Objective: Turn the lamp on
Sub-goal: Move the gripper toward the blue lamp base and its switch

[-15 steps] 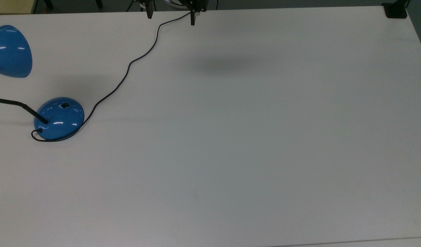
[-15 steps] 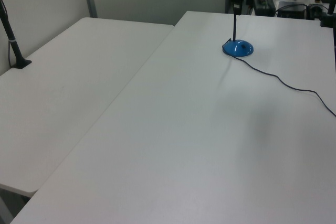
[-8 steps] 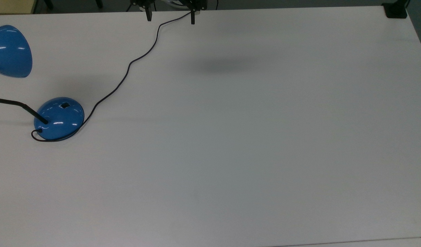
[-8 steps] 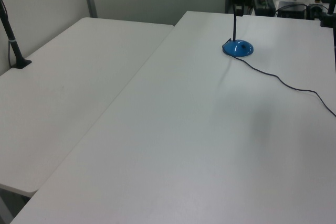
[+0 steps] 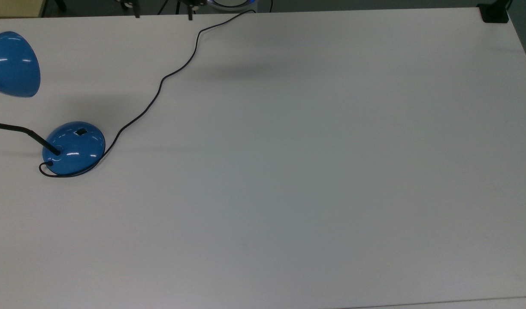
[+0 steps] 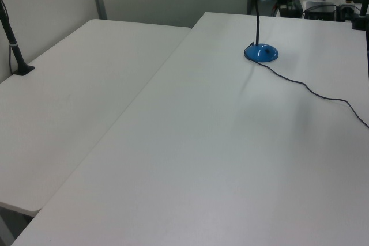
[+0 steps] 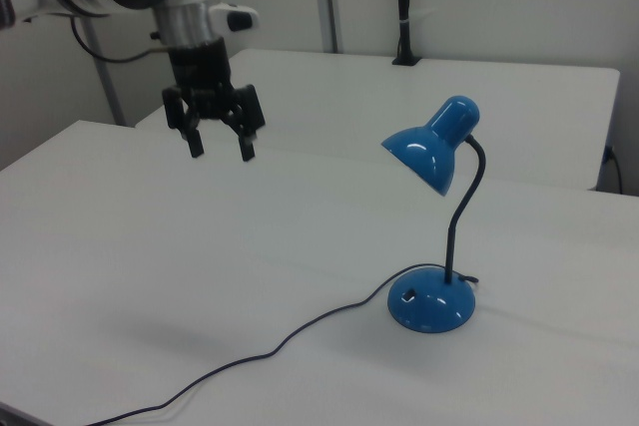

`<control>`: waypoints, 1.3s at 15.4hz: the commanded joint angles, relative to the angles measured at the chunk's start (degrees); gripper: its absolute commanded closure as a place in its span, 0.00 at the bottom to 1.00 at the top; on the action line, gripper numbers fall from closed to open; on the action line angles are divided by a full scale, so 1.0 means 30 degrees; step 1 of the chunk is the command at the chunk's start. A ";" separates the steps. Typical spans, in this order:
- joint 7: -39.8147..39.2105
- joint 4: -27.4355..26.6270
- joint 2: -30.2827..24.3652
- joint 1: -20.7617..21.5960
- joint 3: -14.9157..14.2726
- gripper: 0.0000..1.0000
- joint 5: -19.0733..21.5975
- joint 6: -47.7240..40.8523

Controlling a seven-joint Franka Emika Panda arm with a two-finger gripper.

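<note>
Blue lamp (image 5: 74, 148) sits at the top view's left on the white table (image 5: 310, 171), small black switch (image 5: 80, 131) on its base, shade (image 5: 12, 64) above it. Its black cord (image 5: 160, 83) snakes toward the far edge, where two dark fingertips (image 5: 190, 16) poke in.

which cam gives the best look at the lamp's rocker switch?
The top view: the switch faces up, dark on the blue dome of the lamp, nothing in front. The right view shows it obliquely on the dome's near side. In the left view the base is far off and the switch is only a small dark mark.
</note>
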 commanded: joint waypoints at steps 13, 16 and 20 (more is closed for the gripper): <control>0.0281 -1.0712 -0.1526 -0.3525 -0.2506 1.00 0.2097 1.6391; 0.0601 -1.0773 -0.0734 -0.3496 -0.2506 1.00 0.2097 1.7888; 0.1567 -1.0743 0.0494 -0.3466 -0.2506 1.00 0.2097 2.0405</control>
